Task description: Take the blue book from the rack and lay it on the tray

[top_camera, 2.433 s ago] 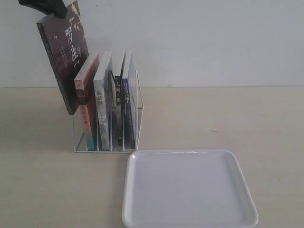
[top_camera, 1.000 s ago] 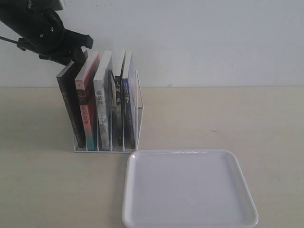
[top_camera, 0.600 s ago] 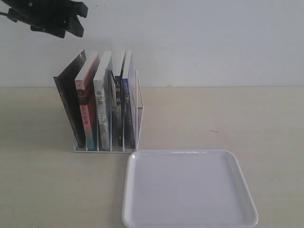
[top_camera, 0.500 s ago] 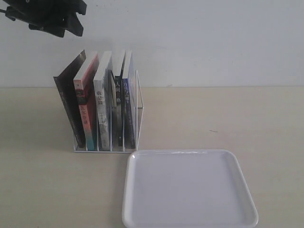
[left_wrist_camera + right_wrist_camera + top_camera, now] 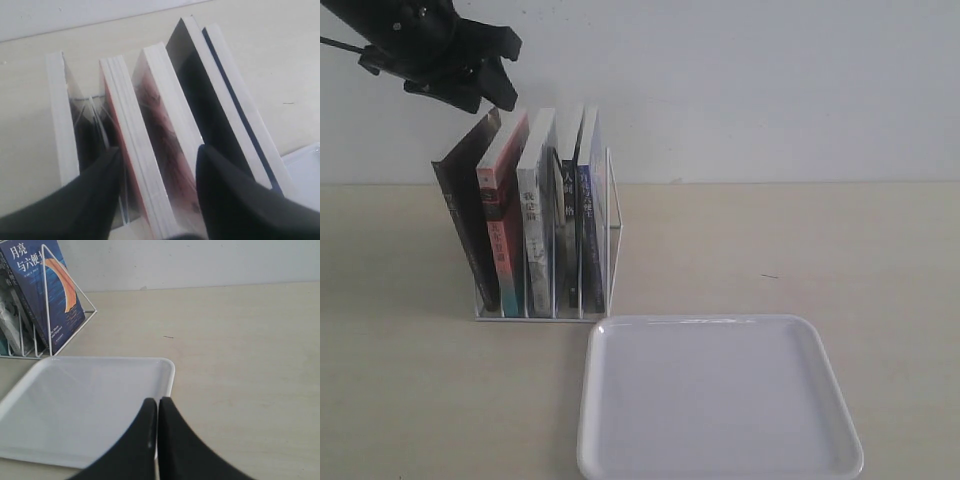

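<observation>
Left pincer (image 5: 486,99) hangs just above the nine o'clock end of the rack (image 5: 613,215), fingers spread wide and holding nothing. From its wrist camera the fingers straddle the red-spined book (image 5: 125,150) and what looks like its pale neighbour (image 5: 167,120), though that view is too close for me to be sure. That's not my target.

The blue book (image 5: 30,287) stands in the last slot at the three o'clock end. It stays near upright because the black-spined book (image 5: 197,95) crowds it on one side and the end wire bars the other. The right wrist camera shows its cover plainly: orange crescent, white characters. At the far end, the dark book (image 5: 465,225) leans toward nine o'clock, with only the end wire beyond it to lean against.

The tray (image 5: 720,321) lies flat on the worktop (image 5: 840,240), at about five o'clock from the rack and just beside its base. That should make for a short carry. Nothing is on it yet.

Right pincer (image 5: 156,440) has its fingers pressed together, empty, poised over the tray's rim and out of the way.

My read: the pick isn't begun. The left pincer needs to shift toward three o'clock before coming down, or it'll bite the wrong book. With the slot that tight, a neighbour could get dragged up too.
</observation>
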Controlling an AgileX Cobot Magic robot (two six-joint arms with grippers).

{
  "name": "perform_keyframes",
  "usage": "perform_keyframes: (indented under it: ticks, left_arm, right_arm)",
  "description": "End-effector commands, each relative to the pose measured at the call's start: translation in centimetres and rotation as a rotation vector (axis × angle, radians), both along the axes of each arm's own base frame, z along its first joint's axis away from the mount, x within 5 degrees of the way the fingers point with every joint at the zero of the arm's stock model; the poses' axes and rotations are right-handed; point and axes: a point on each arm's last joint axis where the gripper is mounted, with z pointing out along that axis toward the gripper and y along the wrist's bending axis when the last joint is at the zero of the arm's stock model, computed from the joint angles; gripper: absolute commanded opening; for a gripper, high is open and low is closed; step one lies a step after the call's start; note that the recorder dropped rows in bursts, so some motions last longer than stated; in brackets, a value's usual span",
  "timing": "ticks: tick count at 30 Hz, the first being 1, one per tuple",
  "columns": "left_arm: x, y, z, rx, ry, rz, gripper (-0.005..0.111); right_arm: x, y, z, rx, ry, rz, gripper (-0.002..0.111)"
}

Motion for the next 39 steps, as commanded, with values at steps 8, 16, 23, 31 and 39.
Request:
perform_keyframes:
  ticks: [8,16,23,31,39]
  left_arm:
    - [-0.5,-1.1,-0.8,0.008,0.030,-0.030,0.045]
    - [-0.7,-1.6,-1.0,0.082,0.019,-0.022,0.045]
    - [-0.7,-2.3,-0.8,0.033,0.010,-0.020,0.045]
    - [-1.2,-4.3,-0.6,0.026,-0.020,-0.060,0.045]
    - [-0.5,-4.6,-2.3,0.034,0.025,-0.057,0.045]
  right_arm:
    - [0.0,-0.1,0.1,-0.011,-0.019,-0.006,0.000]
    - [0.0,-0.1,0.1,-0.011,-0.019,-0.006,0.000]
    - [0.0,-0.1,0.1,-0.011,-0.019,-0.006,0.000]
    - [0.0,-0.1,0.1,-0.011,-0.019,-0.006,0.000]
    - [0.0,-0.1,0.1,-0.011,-0.019,-0.006,0.000]
